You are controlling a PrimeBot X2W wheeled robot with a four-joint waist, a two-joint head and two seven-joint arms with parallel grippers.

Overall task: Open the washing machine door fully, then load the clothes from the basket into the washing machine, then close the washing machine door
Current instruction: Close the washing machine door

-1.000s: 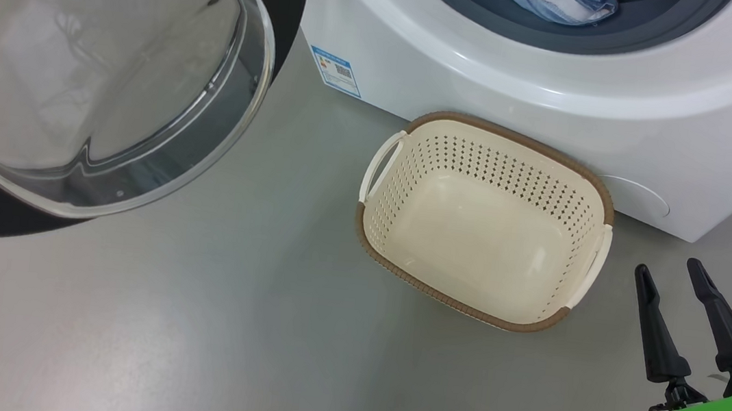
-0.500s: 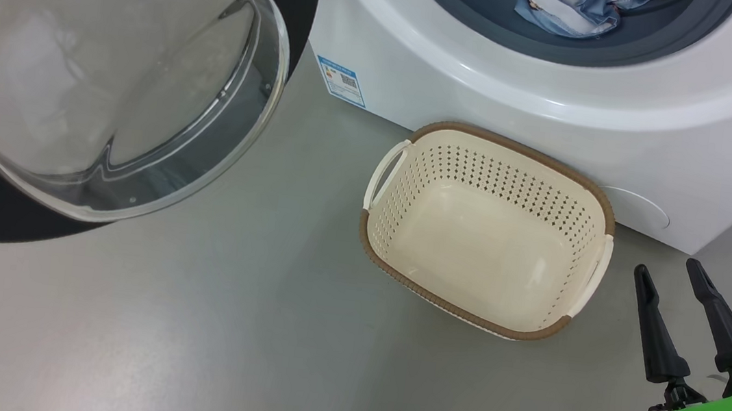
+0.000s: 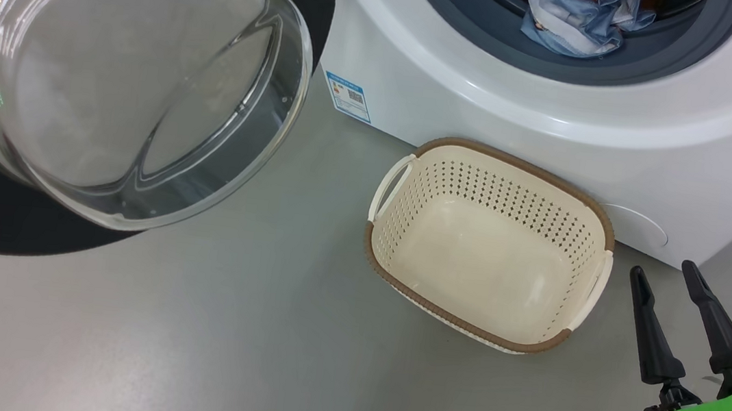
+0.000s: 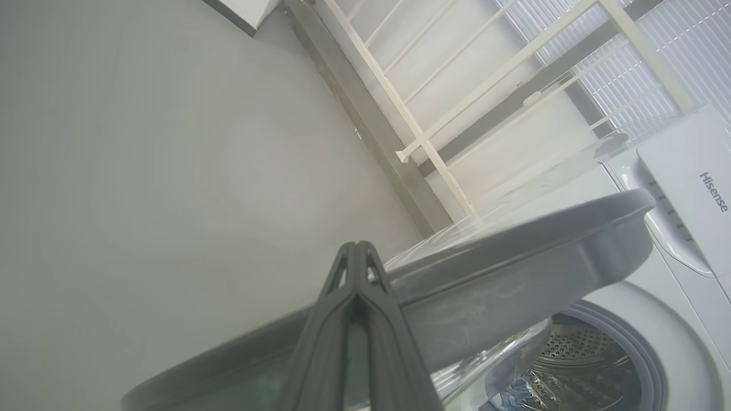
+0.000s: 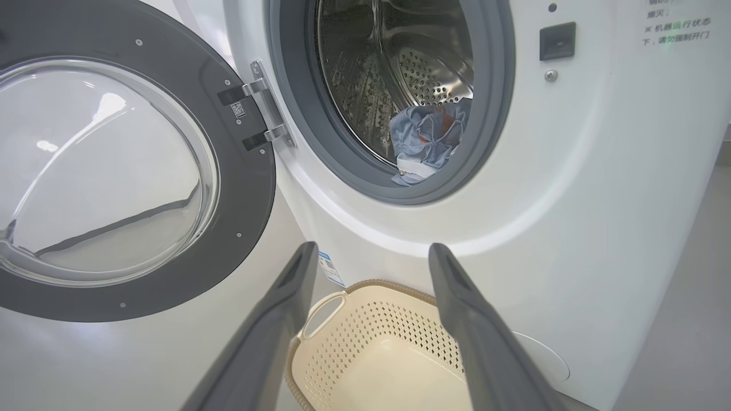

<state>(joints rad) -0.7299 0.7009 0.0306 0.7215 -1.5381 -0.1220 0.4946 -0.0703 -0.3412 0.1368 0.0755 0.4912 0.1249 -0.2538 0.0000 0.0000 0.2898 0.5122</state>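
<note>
Since the basket point(image 3: 499, 186) stands empty: closing remains, I judge.
Head view: washing machine door point(image 3: 124, 88) swung wide to my left; right gripper point(image 3: 662, 267) spread, well apart from it.
Left wrist view: left gripper point(image 4: 357, 246) pressed together, just beside the door's rim, the nearer arm; contact unclear.
Right wrist view: adds hinges point(image 5: 260, 111) left of the opening, clothes point(image 5: 428, 142) inside the washing machine point(image 5: 599, 200).

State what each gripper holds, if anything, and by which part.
Nothing is held. The left gripper is shut on nothing; the right gripper stands open, empty.
</note>
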